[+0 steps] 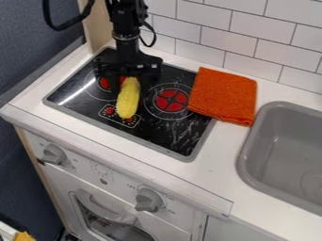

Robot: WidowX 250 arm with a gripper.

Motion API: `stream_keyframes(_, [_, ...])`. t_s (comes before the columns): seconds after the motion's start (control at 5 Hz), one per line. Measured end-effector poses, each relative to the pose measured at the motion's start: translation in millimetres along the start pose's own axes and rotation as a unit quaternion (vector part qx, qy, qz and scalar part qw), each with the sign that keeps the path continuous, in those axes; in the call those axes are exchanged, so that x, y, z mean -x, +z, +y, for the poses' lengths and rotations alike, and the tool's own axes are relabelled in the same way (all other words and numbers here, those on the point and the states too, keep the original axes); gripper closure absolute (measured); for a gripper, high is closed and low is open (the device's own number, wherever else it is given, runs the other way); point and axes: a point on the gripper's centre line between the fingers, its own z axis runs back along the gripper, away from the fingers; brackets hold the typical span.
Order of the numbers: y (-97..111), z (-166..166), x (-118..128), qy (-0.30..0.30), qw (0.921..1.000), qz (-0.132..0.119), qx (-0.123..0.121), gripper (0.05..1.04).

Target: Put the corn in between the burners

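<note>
Over the left half of the black stove top (182,135) hangs the black gripper (129,76), pointing down at the upper end of the corn. The yellow corn (128,99) stretches from beneath it toward the stove's front edge, between the left burner (104,83) and the right burner (170,100). Its lower end is by the red printed control dials (110,110). The gripper's dark parts blend into the black surface, and whether it holds the corn is unclear. Part of the left burner is hidden behind the gripper and corn.
An orange folded cloth (223,96) lies at the stove's right back corner, overlapping its edge. Further right is a grey sink (283,150). White wall tiles (229,39) rise behind the counter (217,162), and a wooden panel (96,26) stands at the back left.
</note>
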Motion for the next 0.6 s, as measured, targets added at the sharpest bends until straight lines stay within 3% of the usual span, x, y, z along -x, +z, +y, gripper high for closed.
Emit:
stream_keyframes(0.2, [-0.9,0.9,1.2,0.007,1.0,0.002,-0.002,0.075])
stream_keyframes(0.6, [27.8,3.4,5.1,0.028,0.9994,-0.022,0.004,0.084])
